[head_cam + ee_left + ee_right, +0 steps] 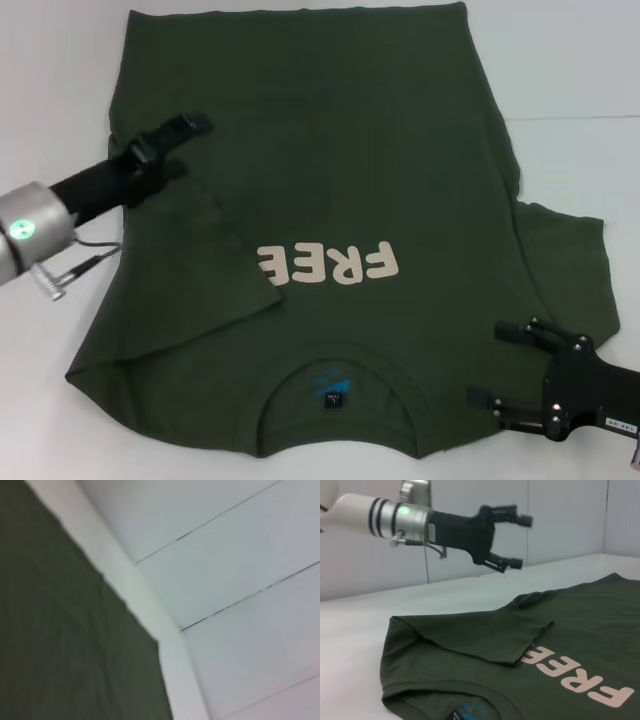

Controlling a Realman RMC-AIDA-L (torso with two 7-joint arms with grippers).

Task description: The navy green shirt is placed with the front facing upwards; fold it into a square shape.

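The right gripper (520, 375) hovered with its jaws spread and empty at about five o'clock in the head view, just beside the unfolded right sleeve (570, 270) of the navy green shirt (340, 200), which lay face up on the white table (570, 70), collar toward six o'clock and hem toward twelve. The left gripper (185, 145), also released and holding nothing, hung above the shirt at ten o'clock, its sleeve (215, 270) already lying folded inward. The right arm was plainly nearer the remaining sleeve, lying toward two o'clock from it.
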